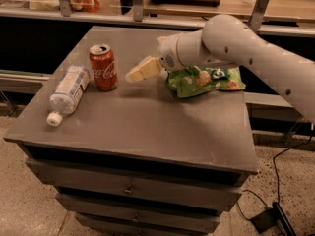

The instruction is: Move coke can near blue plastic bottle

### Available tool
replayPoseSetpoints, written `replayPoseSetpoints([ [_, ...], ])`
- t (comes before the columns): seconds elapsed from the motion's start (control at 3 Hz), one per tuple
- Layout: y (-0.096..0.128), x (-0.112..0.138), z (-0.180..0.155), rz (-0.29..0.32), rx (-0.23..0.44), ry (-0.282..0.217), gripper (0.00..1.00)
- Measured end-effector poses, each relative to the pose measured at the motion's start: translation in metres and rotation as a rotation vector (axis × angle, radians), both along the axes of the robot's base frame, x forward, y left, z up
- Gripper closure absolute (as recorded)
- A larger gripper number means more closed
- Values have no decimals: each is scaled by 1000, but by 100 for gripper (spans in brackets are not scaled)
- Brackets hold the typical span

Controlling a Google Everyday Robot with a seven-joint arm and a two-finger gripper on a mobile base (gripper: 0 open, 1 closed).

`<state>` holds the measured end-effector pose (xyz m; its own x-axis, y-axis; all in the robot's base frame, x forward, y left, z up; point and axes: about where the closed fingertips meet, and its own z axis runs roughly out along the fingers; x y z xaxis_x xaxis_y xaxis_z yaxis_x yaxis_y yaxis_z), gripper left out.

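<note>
The coke can (103,68), red with white script and a silver top, stands upright on the left part of the grey cabinet top (147,127). The blue plastic bottle (69,93), clear with a white cap and pale label, lies on its side just left of the can, cap toward the front edge. A small gap separates them. My gripper (142,70) hovers a short way to the right of the can, apart from it and holding nothing. The white arm reaches in from the right.
A green snack bag (204,80) lies under the arm at the right rear of the cabinet top. Drawers run below the front edge. A counter with metal posts (138,1) stands behind. A cable and plug (275,215) lie on the floor at right.
</note>
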<state>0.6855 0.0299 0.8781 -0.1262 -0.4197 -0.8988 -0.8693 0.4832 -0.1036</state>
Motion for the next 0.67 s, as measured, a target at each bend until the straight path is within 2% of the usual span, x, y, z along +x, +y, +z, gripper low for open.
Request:
replayPoseSetpoints([
  [0.33,-14,7,-1,-32,-27,-18,0],
  [0.67,-14,7,-1,-32,-27,-18,0],
])
